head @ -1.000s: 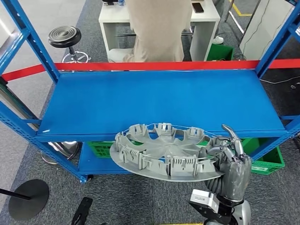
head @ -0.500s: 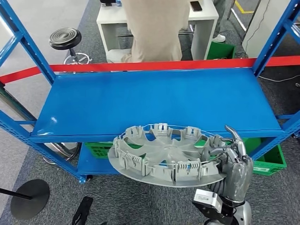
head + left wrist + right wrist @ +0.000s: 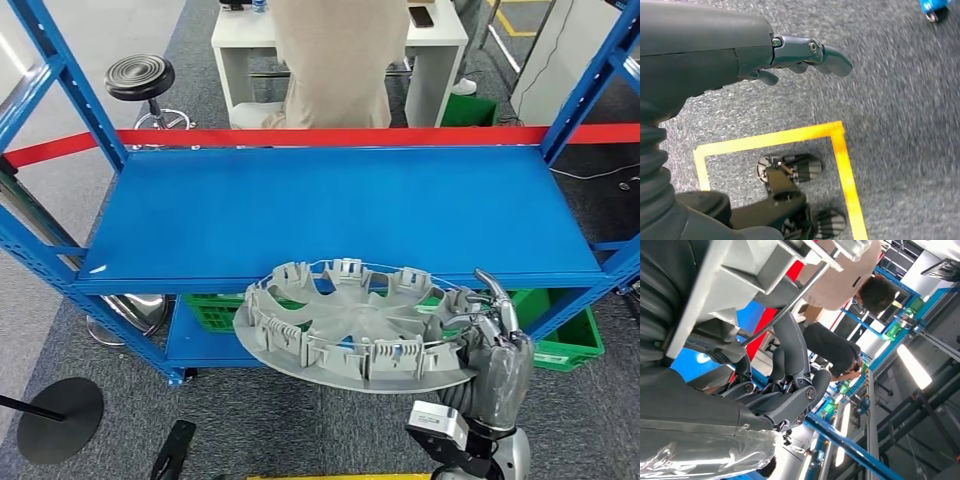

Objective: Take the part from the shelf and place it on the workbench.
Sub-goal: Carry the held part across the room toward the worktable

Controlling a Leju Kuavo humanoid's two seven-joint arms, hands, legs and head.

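Observation:
The part is a round grey wheel cover (image 3: 347,325), ribbed side up, held level in front of the blue shelf (image 3: 340,215) and clear of its front edge. My right hand (image 3: 494,355) grips the cover's right rim, fingers curled over the edge. In the right wrist view the same hand (image 3: 783,385) wraps the cover's rim (image 3: 764,265). In the left wrist view my left hand (image 3: 802,55) hangs over grey carpet with fingers stretched out and nothing in it.
A person in beige (image 3: 340,60) sits behind the shelf near a white table (image 3: 434,50). A red tape (image 3: 302,140) runs along the shelf's back. Green crates (image 3: 573,335) sit on the lower level. A black stool (image 3: 140,80) stands at the far left. A yellow floor line (image 3: 843,165) lies below.
The whole picture shifts slightly between frames, so the camera has moved. The wheel cover stays in my right hand's grip, about the same place in front of the shelf.

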